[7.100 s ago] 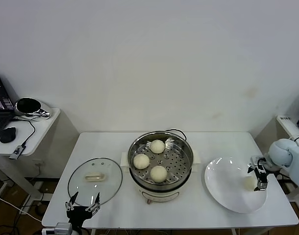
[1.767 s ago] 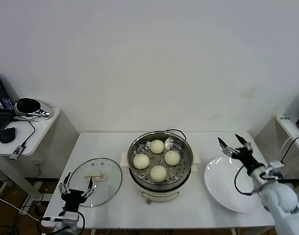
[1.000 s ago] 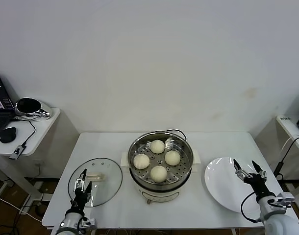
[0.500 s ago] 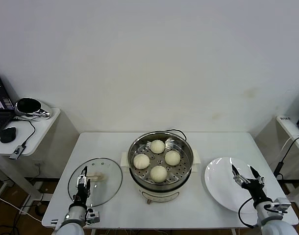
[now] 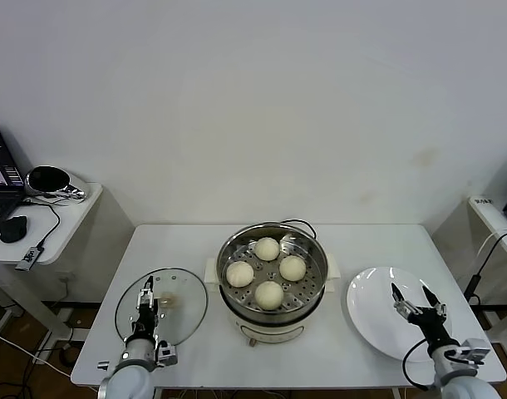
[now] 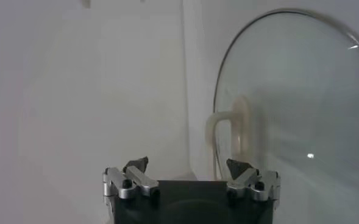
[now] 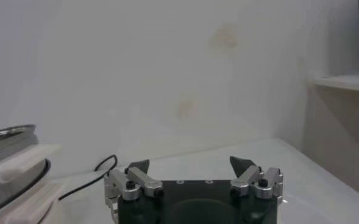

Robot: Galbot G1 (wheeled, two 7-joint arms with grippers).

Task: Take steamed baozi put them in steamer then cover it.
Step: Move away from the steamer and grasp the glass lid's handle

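You have four steamed baozi (image 5: pixel 269 293) in the uncovered steamer (image 5: pixel 273 283), mid-table (image 5: pixel 337 349), white wall behind. The cover (image 5: pixel 161 302) lies flat beneath the left claw (image 5: pixel 145 302), which is open, empty, arm low. The right claw (image 5: pixel 418 304) gapes empty above the plate (image 5: pixel 378 320).

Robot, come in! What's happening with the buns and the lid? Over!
Left gripper open over the cover, nothing held. Right gripper open over the white plate. Four baozi in the steamer, uncovered. Nothing in the way.
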